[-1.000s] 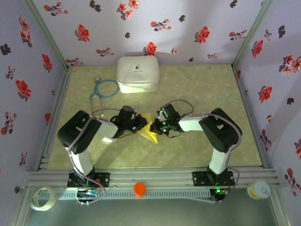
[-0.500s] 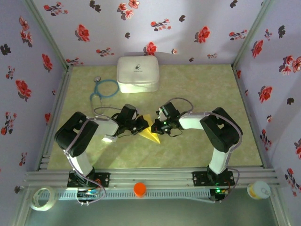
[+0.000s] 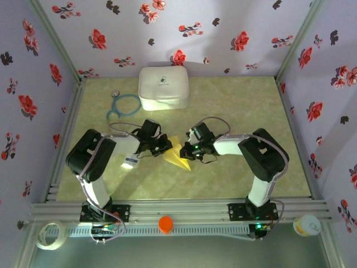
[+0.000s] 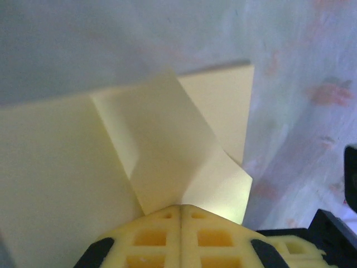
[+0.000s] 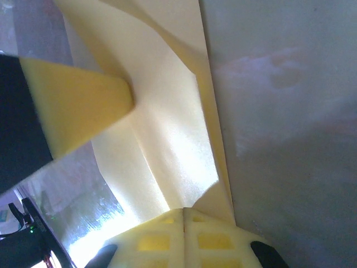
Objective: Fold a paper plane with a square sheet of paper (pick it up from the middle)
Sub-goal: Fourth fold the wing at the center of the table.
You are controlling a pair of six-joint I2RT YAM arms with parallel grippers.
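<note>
On the near rail at 6 o'clock sits an orange round object. At table centre, the left gripper and right gripper face each other. Both are shut at the partly folded yellow sheet of paper, the left empty over its 9 o'clock side and the right clenched on its 3 o'clock side. Beyond, a blue stethoscope lies at 11 o'clock and a white case at 12 o'clock.
</note>
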